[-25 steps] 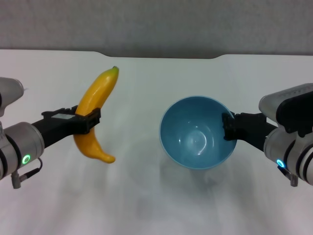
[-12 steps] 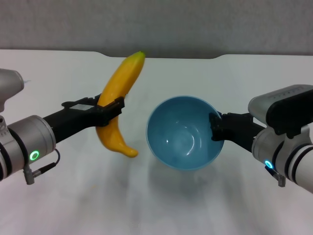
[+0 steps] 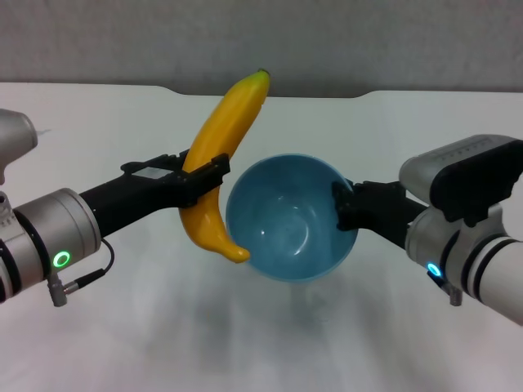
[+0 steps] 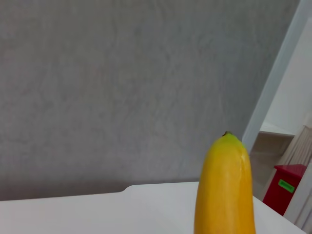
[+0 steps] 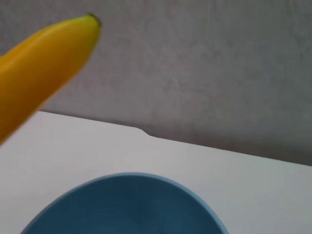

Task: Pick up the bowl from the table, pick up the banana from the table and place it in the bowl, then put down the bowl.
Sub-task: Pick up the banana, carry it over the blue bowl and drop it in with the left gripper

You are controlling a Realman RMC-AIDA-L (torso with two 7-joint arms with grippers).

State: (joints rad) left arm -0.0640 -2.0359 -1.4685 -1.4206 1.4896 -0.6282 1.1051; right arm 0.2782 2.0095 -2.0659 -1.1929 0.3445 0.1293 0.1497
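So we have both lifted: our right hand [image 3: 341, 206] grips the bowl [image 3: 290, 219] mid-frame, our left hand [image 3: 204, 175] clamps the banana [image 3: 219, 159] touching its rim above the tabletop [image 3: 261, 343]; dropping in and setting down remain.

light: bright, even, diffuse from overhead | shadows: soft faint grey patch on the plain white worktop [image 3: 270, 343] beneath the glossy light-blue round bowl [image 3: 290, 216] | glare: small pale sheen inside the bowl | focus: head view sharp; long curved yellow banana [image 5: 36, 68] blurred close up in the right wrist view
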